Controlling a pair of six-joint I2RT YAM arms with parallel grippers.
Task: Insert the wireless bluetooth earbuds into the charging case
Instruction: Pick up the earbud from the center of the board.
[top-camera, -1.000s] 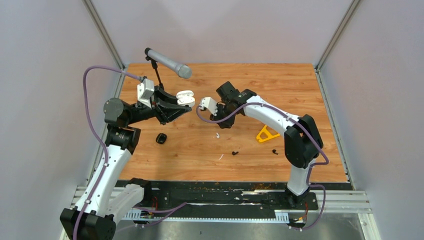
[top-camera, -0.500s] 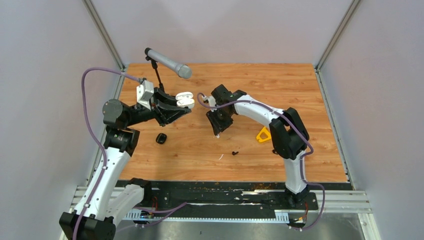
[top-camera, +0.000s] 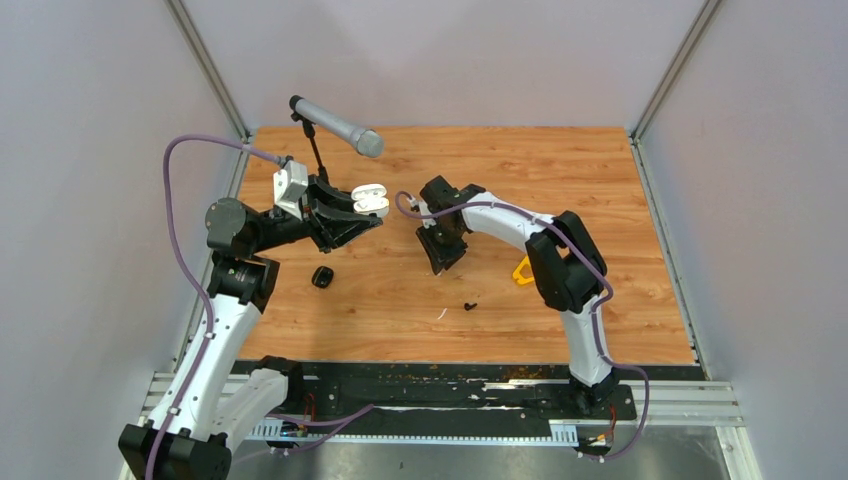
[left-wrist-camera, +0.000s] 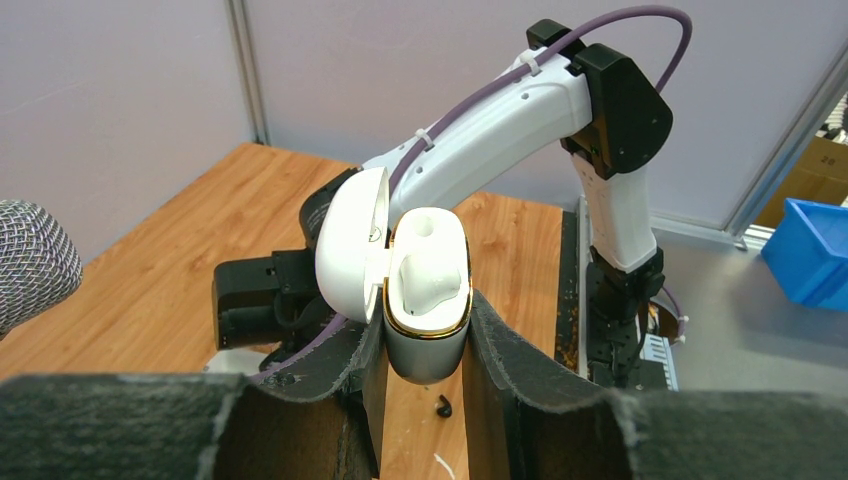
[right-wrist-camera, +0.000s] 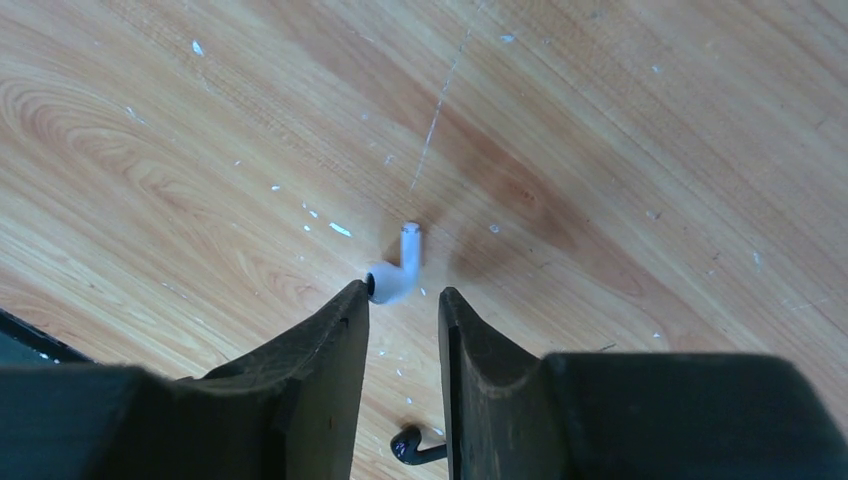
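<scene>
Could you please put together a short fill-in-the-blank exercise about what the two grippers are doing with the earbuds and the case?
1. The left gripper holds the white charging case with its lid ____.
2. The right gripper has its jaws apart just above a ____ earbud lying on the table.
3. A second earbud, at the bottom edge of the right wrist view, is ____ in colour.
Missing words: open; white; black.

A grey microphone stands far left on the wooden table, a yellow triangle lies mid-right
</scene>
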